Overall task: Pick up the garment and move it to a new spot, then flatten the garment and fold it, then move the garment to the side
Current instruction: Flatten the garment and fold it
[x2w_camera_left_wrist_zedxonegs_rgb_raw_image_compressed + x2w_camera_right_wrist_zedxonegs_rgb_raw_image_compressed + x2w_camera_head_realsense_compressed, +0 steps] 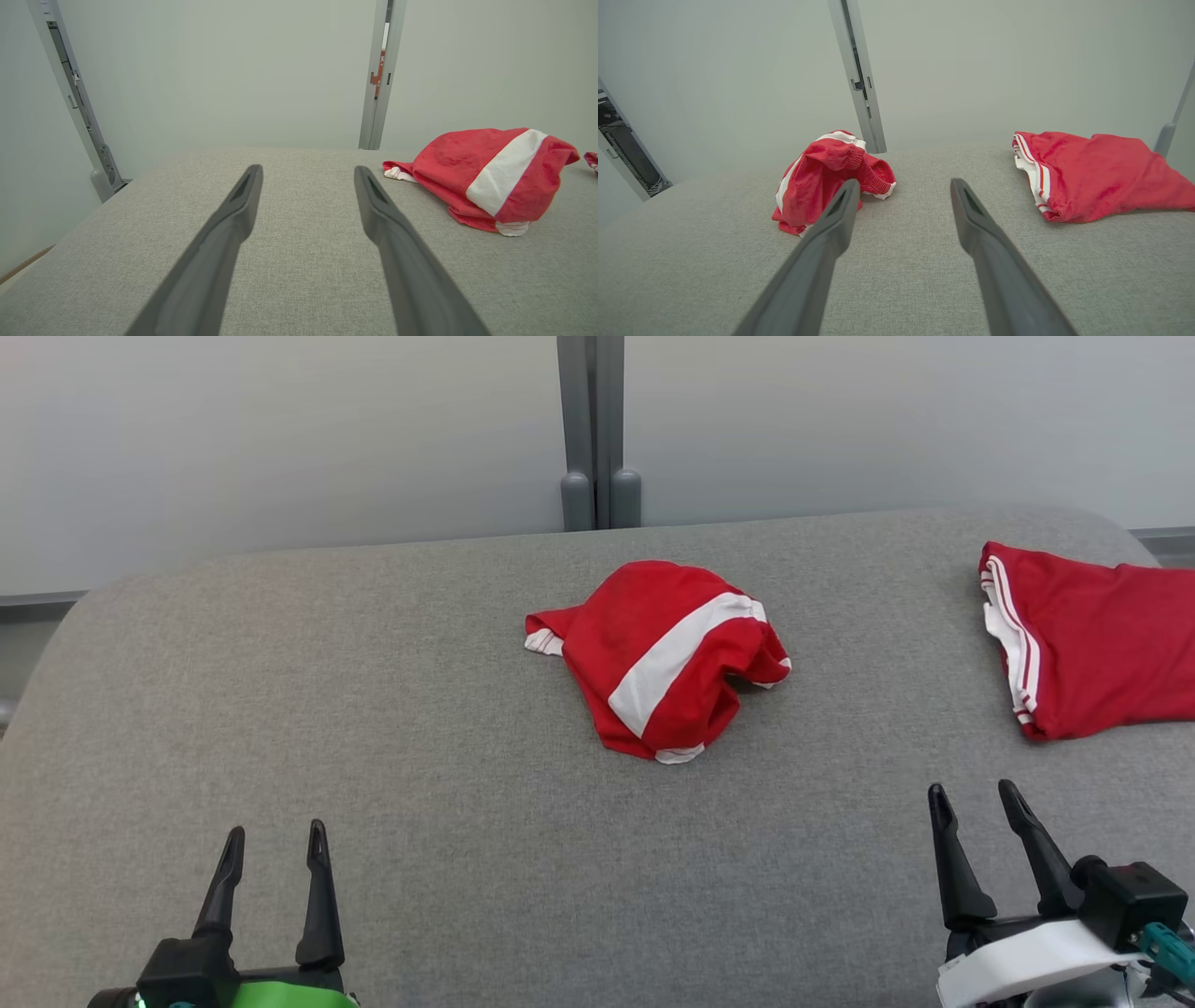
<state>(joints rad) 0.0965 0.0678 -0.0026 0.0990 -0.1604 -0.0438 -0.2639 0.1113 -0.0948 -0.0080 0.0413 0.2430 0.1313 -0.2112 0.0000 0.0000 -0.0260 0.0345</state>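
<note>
Garment (pixel 655 653), red with a broad white stripe, lies crumpled in a heap on the grey bench (pixel 420 709). It is ahead of both tools and between them: forward and to the right of the left tool (pixel 276 833), forward and to the left of the right tool (pixel 974 791), well apart from each. Bunched as it is, it may be a pair of shorts; hard to say. Both tools hover over bare bench, jaws spread wide, holding nothing. A second garment (pixel 1092 644), red with white-striped trim, lies flatter, ahead and right of the right tool. Beyond the bench, a grey post (pixel 597 429) splits the pale wall.
</note>
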